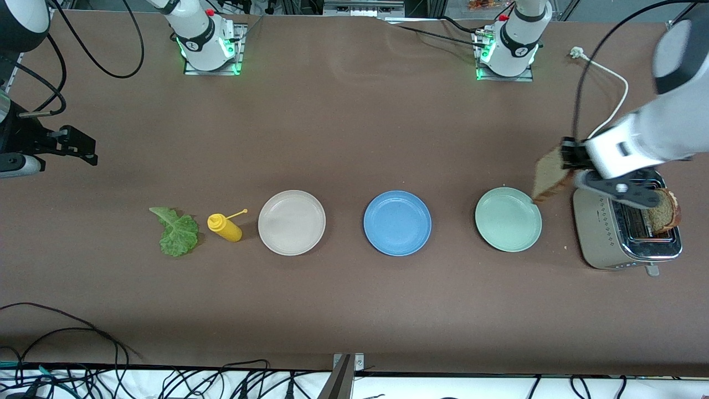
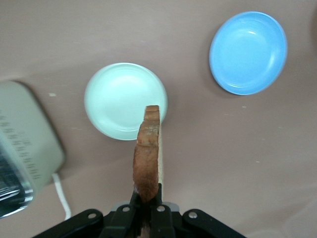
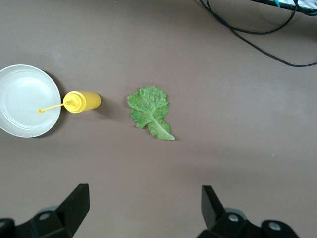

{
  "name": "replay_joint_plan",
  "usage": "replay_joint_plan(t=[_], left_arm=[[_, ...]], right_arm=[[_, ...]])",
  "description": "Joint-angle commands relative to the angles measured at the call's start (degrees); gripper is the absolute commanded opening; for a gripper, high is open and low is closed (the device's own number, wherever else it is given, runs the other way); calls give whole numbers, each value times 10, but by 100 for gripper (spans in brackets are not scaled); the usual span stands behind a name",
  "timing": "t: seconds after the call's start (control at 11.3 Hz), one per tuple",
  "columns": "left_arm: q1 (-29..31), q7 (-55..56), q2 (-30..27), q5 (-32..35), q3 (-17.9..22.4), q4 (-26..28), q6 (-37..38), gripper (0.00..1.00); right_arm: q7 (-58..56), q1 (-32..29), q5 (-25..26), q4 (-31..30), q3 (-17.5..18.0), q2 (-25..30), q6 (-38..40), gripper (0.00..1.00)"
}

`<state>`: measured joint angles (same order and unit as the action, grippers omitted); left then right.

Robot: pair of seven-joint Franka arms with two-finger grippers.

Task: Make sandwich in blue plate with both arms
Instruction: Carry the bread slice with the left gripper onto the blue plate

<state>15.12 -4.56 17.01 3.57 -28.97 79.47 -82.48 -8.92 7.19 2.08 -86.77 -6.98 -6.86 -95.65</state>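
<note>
Left claw [image 2: 147, 210]: clamped on the upper edge of a bread slice [image 2: 147, 156], which hangs down from the fingers. It hangs in the air just over the gap between the green plate [image 1: 508, 219] and the toaster [image 1: 626, 233].
Right claw [image 3: 143, 210]: fingers wide apart, holding nothing, up over bare counter [image 1: 343, 138] at the right arm's end; that arm looks to be waiting.
Blue plate [image 1: 397, 223]: the landmark, middle of the plate row, with nothing on it.
Green plate: beside the blue plate toward the left arm's end, also bare.
Toaster: past the green plate at the left arm's end; a second slice [image 1: 663, 210] sticks up out of its slot.
Beige plate [image 1: 292, 222]: beside the blue plate toward the right arm's end.
Bottle [image 1: 224, 226]: yellow, lying next past the beige plate.
Lettuce [image 1: 177, 231]: flat on the counter past the bottle, the farthest thing from the blue plate on that side.
Risk, wrong plate: the green plate sits right under the slice's path, so I'd guess an early release would land it there.
Risk, grip: only a thin edge is pinched; to my eye a quick swing could tear or drop the bread.
Risk, landing: let go on edge, the slice may tip over the blue rim.
</note>
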Motion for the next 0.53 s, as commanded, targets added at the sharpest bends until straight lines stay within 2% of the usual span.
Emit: replay_joint_plan(t=[0.0,0.36,0.44], left_arm=[[-52,72,68,-98,-1,-24,-31,6],[-92,75,157,-198,0,-28,-154,7],[-90,67,189,-237,0,-27,-176,11]], right_arm=[[4,1,10,4,2,2,3,100],[4,0,10,4,2,2,3,100],[4,1,10,4,2,1,3,100]])
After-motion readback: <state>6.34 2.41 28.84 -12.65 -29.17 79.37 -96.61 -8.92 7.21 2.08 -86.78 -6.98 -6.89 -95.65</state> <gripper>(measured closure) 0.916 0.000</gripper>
